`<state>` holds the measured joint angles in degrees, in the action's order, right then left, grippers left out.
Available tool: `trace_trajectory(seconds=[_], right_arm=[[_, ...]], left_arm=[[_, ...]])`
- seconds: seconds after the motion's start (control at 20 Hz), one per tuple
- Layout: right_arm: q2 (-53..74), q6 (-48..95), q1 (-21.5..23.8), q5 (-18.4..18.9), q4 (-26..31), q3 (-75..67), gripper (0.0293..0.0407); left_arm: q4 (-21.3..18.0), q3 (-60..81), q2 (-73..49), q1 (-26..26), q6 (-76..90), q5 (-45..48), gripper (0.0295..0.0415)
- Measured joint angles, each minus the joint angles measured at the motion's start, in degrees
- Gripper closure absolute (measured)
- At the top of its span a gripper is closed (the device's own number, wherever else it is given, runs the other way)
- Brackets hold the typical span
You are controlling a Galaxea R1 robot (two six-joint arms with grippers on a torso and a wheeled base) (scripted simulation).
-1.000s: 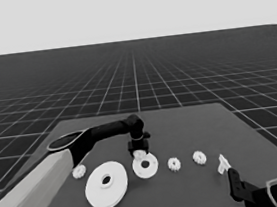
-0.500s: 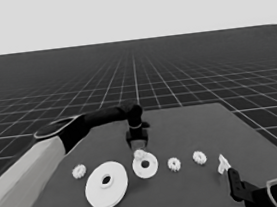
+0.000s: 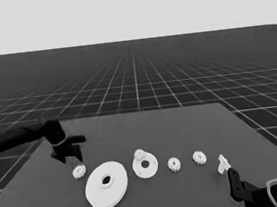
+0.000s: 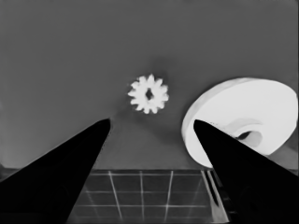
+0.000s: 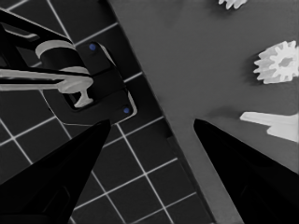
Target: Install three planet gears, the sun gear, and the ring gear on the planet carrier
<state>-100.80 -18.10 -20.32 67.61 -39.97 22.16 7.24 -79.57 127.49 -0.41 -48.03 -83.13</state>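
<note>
Black and pointed, the left tool [image 3: 73,156] hangs over the left end of the bench [image 3: 146,125] with its two fingers [image 4: 70,158] spread wide and nothing between them. The left wrist view looks straight down through that gap onto a loose gear [image 4: 148,94], which lies flat on the bench beyond the fingertips, roughly midway between them.

That gear [image 3: 79,171] appears to be the step in hand: the next one to pick. To do it well, the tool would want to drop squarely over it, so that the fingers land on either side of the teeth and close evenly; an off-centre pinch is likely to flick so small a wheel away.

Just beside the gear lies the larger round part [image 3: 106,185], the ring gear, whose rim also fills one side of the left wrist view [image 4: 243,116]. The near finger must stay clear of that rim on the way down.

Further along sits the smaller round part [image 3: 145,165], the carrier, with one gear [image 3: 140,154] already at its far edge. Two more gears [image 3: 174,164] [image 3: 199,157] lie apart beyond it, then the thin white piece [image 3: 223,164].

The right tool [image 5: 152,122] waits at the bench's near right corner, fingers apart and empty.
</note>
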Motion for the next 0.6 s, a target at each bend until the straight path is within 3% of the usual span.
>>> trace_trajectory(seconds=[0.1,0.15,0.25,0.6], right_arm=[[0.0,0.0,0.0,0.0,0.0,0.0,0.0315],[0.0,0.0,0.0,0.0,0.0,0.0,0.0315],[0.0,0.0,0.0,0.0,0.0,0.0,0.0315],[0.0,0.0,0.0,0.0,0.0,0.0,0.0315]], left_arm=[[-0.1,-0.5,-0.1,0.0,0.7,0.1,0.0326],[3.4,-2.7,0.9,4.5,1.4,3.6,0.0326],[6.3,-6.2,2.7,9.4,2.5,7.0,0.0326],[7.5,-8.6,3.9,11.5,3.3,8.8,0.0326]])
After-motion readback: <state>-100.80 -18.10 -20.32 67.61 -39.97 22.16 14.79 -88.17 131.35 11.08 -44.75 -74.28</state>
